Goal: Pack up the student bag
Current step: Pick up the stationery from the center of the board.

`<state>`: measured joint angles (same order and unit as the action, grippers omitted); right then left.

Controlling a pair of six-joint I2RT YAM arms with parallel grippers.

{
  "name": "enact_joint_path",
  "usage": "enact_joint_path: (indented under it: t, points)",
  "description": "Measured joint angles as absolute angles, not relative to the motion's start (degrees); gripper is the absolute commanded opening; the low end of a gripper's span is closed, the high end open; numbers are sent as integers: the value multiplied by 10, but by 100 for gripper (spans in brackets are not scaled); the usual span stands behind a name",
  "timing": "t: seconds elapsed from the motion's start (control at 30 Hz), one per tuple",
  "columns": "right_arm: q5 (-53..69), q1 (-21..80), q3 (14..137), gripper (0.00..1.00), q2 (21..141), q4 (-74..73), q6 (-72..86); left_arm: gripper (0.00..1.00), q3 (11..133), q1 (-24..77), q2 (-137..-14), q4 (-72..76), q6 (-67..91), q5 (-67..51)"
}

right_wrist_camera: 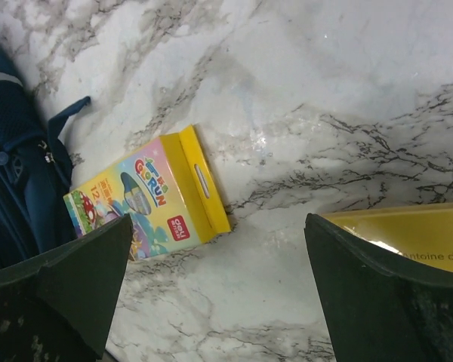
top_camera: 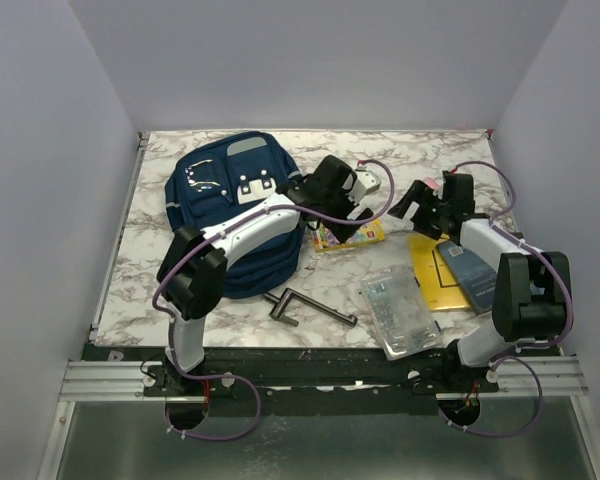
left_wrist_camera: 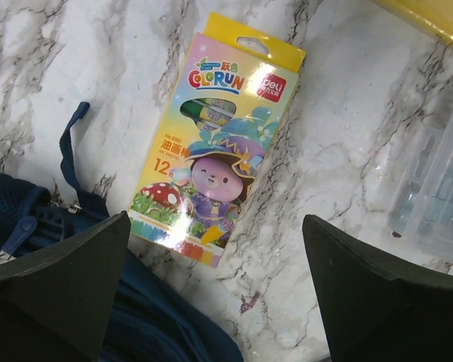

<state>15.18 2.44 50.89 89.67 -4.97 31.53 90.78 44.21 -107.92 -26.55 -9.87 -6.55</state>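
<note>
The left gripper hangs with its two dark fingers spread wide above a bright cardboard box of twelve oil pastels with a yellow hang-tab. The box lies flat on the white marble-patterned table, just beside the edge of the large navy blue fabric backpack. From where I stand it looks like a line-up for a pick: the box's lower end sits between the fingers, untouched. The right gripper is parted too and holds nothing, hovering near the same box from the other side, with a yellow book by its right finger. The backpack lies flat at the back left of the table, pockets up, with the left arm reaching across it. I cannot tell whether its main zip is open. A clear plastic case and a dark metal T-shaped tool lie nearer the front, presumably spread loose so each can be taken singly
</note>
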Motion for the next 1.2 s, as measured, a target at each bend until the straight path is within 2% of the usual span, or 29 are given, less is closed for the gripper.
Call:
enact_joint_path:
  t: [0.07, 0.17, 0.27, 0.43, 0.63, 0.93, 1.2]
  points:
    - [159, 15, 509, 98, 897, -42, 319, 98, 930, 442, -1105, -282, -116, -73]
    - [188, 14, 514, 83, 912, -34, 322, 94, 962, 442, -1144, -306, -126, -83]
    - [223, 15, 535, 82, 958, -31, 326, 88, 971, 442, -1163, -319, -105, -82]
    - [239, 15, 533, 77, 986, -38, 330, 86, 970, 442, -1165, -324, -59, -74]
    - [271, 15, 527, 50, 989, -28, 341, 85, 941, 438, -1165, -303, -23, -70]
    - [313, 14, 503, 46, 1016, -2, 356, 84, 908, 435, -1165, -278, 10, -78]
    - [327, 14, 503, 38, 1032, 21, 362, 78, 894, 431, -1165, -258, 26, -85]
